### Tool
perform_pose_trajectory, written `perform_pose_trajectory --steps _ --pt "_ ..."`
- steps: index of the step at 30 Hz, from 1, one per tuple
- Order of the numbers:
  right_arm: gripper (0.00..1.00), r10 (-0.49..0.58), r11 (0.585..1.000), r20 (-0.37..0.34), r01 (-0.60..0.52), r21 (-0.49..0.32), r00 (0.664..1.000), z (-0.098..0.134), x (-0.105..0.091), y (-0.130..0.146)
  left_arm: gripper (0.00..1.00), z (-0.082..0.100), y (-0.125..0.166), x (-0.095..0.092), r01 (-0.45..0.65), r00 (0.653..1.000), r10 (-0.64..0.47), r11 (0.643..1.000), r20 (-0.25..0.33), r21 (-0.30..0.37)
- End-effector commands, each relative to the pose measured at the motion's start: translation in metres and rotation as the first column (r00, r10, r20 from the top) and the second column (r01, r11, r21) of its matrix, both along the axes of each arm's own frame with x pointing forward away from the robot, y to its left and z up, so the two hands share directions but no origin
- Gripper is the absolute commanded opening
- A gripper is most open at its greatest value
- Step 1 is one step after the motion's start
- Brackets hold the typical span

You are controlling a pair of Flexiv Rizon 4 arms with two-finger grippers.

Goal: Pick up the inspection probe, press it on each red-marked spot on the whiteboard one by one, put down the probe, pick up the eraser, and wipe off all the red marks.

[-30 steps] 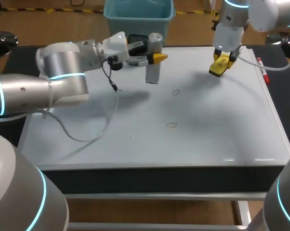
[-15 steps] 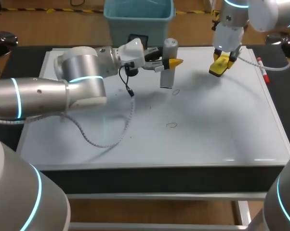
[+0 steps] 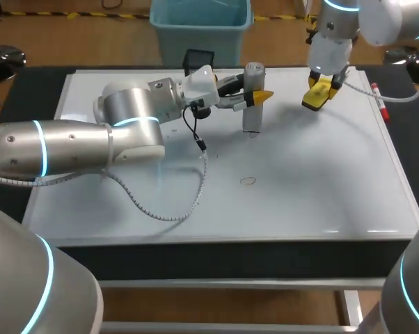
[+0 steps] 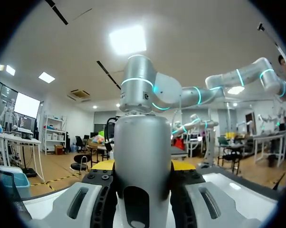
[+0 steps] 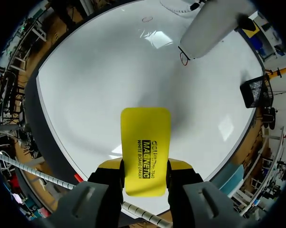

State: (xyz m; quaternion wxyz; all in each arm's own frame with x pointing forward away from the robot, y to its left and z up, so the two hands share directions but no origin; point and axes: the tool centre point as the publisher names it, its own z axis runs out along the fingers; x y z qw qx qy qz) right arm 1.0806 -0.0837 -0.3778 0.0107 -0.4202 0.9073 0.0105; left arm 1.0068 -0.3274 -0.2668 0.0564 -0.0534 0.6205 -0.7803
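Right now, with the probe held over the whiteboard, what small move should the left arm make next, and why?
Probably ease the inspection probe straight down. The left gripper is shut on it, upright, its tip at the farther red mark, though contact cannot be confirmed. The nearer red mark lies apart, for afterwards. The right gripper holds the eraser off to the side.

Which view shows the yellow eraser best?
The right wrist view: the eraser fills the middle, held in the right gripper. The head view shows it small; the left wrist view does not show it.
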Motion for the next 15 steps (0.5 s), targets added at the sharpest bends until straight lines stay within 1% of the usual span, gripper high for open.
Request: perform_pose_trajectory --steps 1,15 --pt "0.0 0.002 1.0 0.0 -0.002 -0.003 1.0 0.001 0.0 -0.0007 0.0 -0.0063 -0.0055 0.0088 0.017 1.0 -0.017 1.0 0.005 -0.011" --pt "0.0 0.002 1.0 0.0 -0.002 -0.003 1.0 0.001 0.0 -0.0007 0.0 -0.0134 -0.0115 0.0094 0.032 0.999 -0.032 0.999 -0.008 -0.004"
